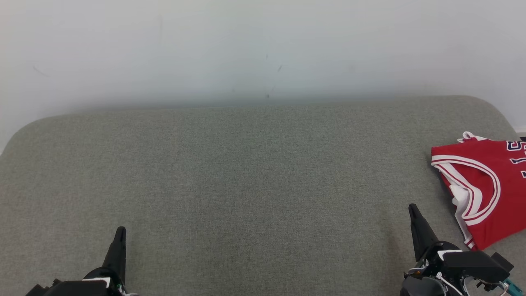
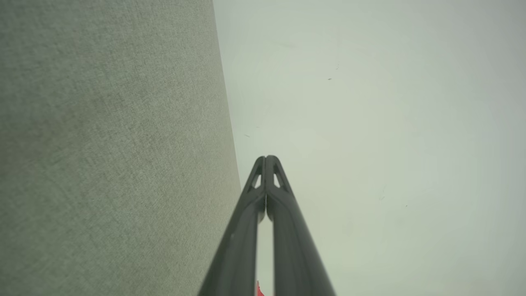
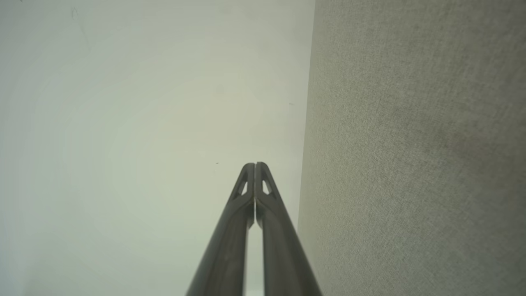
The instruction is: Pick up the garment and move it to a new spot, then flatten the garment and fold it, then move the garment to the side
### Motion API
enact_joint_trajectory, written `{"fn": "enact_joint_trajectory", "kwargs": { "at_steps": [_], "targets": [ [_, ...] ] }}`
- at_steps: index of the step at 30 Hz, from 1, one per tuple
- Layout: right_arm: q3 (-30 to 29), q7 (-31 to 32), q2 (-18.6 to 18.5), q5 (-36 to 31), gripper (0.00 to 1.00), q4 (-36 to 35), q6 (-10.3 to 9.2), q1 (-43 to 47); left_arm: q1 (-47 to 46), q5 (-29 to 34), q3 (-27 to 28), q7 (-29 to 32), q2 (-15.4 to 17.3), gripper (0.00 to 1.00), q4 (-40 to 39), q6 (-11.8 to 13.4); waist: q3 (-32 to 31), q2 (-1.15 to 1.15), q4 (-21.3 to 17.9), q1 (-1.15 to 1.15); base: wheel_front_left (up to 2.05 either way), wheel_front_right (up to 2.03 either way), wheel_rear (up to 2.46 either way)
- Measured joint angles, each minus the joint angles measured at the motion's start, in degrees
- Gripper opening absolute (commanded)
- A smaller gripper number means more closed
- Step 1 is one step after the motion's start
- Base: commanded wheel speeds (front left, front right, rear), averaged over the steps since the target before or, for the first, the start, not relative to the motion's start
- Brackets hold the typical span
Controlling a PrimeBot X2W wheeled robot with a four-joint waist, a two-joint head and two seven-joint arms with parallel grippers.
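The left gripper, a pair of long, dark, tapered fingers, sits at the lower left of the head view. Its fingers are pressed together into one narrow spike that points up the frame and leans slightly right. The right gripper, of the same dark build on a bulky black wrist mount, sits at the lower right, also closed, leaning up and left. In each wrist view the two fingers rise from the bottom centre and meet at their tips.

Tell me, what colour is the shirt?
The shirt is red with white stripes along its edges, best seen in the head view.
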Motion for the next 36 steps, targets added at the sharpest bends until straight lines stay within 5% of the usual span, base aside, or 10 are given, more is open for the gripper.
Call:
{"fn": "enact_joint_trajectory", "kwargs": {
  "at_steps": [36],
  "targets": [
    [0.0,0.0,0.0,0.0,0.00,0.0,0.00,0.0,0.0,0.0,0.0,0.0,0.0,0.00,0.0,0.0,0.0,0.00,0.0,0.00,0.00,0.00,0.00]
  ]
}}
